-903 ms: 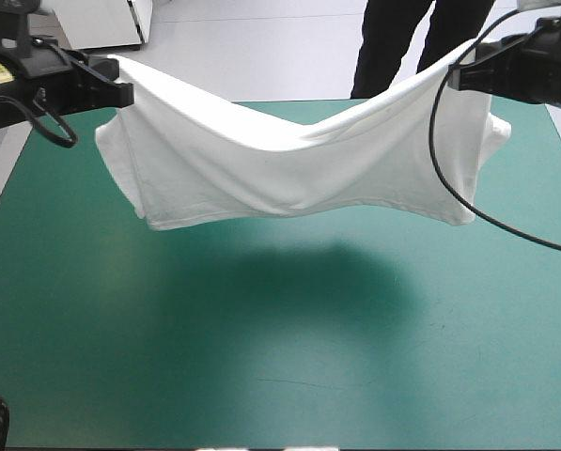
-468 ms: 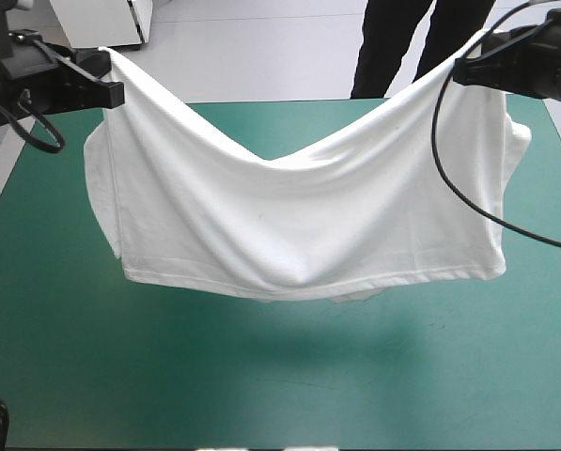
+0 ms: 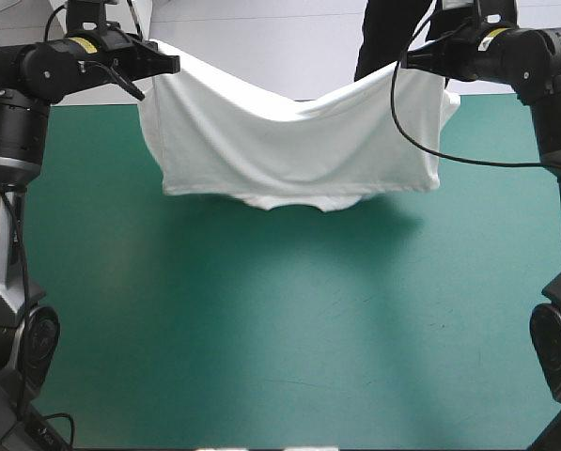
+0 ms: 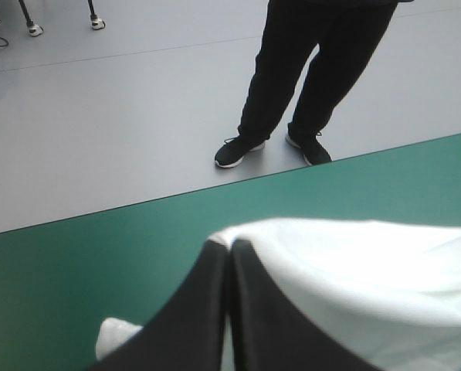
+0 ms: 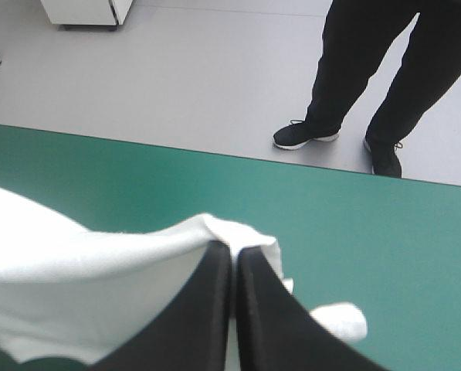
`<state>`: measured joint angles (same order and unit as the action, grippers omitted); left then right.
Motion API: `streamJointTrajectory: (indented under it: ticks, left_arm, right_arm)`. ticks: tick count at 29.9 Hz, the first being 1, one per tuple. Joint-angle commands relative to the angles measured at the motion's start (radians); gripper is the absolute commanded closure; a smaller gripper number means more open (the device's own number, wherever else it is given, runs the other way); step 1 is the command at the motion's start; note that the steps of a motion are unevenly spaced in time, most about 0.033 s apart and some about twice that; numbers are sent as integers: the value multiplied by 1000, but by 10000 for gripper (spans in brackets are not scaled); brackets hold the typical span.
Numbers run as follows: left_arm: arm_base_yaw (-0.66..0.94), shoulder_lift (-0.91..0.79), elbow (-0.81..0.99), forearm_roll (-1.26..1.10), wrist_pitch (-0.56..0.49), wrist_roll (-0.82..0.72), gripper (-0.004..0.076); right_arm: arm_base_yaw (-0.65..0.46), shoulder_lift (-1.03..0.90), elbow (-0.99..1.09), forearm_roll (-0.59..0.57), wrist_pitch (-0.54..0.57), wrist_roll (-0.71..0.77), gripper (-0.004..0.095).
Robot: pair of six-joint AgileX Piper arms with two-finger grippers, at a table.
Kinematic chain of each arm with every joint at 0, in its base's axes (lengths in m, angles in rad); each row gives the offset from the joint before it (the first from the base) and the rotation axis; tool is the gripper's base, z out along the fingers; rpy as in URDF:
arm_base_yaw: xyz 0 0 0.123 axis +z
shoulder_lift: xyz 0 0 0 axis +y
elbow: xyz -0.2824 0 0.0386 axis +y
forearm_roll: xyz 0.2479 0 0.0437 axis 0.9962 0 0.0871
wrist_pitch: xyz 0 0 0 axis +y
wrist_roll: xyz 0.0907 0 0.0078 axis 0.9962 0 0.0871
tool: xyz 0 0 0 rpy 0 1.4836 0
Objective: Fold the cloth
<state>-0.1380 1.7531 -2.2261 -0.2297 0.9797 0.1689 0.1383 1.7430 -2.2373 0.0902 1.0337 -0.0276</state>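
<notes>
My L gripper [image 3: 170, 64] & R gripper [image 3: 410, 60] each clamped a T-shirt [image 3: 289, 141] corner above the table's [image 3: 261, 338] far edge. Risk: a jerk could've slipped one corner free.

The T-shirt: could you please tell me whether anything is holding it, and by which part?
The T-shirt is held at both ends of its upper edge, one in the left gripper, the other in the right gripper; it sags between them.

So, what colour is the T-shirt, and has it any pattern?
Plain white T-shirt; high view shows it best.
</notes>
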Motion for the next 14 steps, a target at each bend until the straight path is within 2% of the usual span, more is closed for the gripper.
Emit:
streamJointTrajectory:
  ticks: [1, 4, 6, 10, 14]
  left_arm:
    - [-4, -38, -29, -19, -179, -2, 746]
    - [-4, -29, -29, -21, -175, -2, 746]
    - [-4, -21, -29, -21, -115, -2, 746]
    - [-4, 10, -12, -13, 71, -2, 746]
    - [-4, 29, 94, 10, 193, -16, 746]
  right_arm:
    - [-1, -46, -40, -15, -116, -24, 925]
    - [-3, -36, -40, -25, -59, -22, 925]
    - [-3, -21, -36, -26, 0, 1, 925]
    - [-3, -15, 42, -7, 97, 28, 925]
    - [-3, -18, 174, 7, 197, 33, 925]
